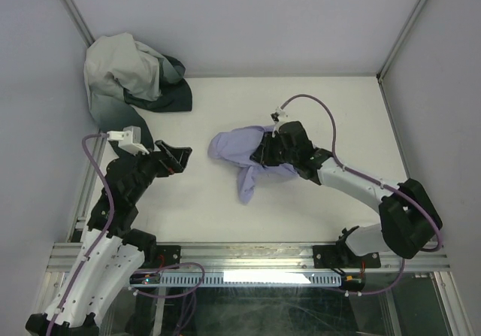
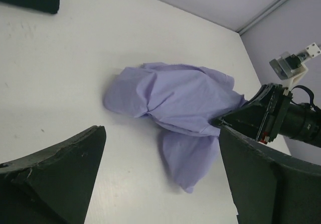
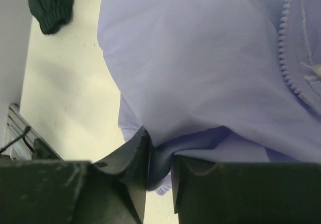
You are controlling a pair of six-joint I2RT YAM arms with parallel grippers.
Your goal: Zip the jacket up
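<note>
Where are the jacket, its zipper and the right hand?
jacket point(image 1: 237, 146), top view, bunched middle fabric
zipper point(image 3: 285, 48), right wrist view, row of teeth
right hand point(image 3: 159, 168), right wrist view, between fingertips pinching jacket

Plain lavender jacket point(image 1: 237, 146), white-to-dark-green gradient garment point(image 1: 120, 69), white table point(image 1: 210, 208), black fingers point(image 2: 55, 174), purple cables point(image 1: 308, 96)

white tabletop point(image 1: 323, 118), plain, walls on 3 sides. lavender jacket point(image 1: 239, 146) lies crumpled near the middle, one floppy part trailing toward the near edge. white-and-dark-green garment point(image 1: 124, 77) heaped in the far left corner, bunched vs the walls, well apart from the jacket.
</note>
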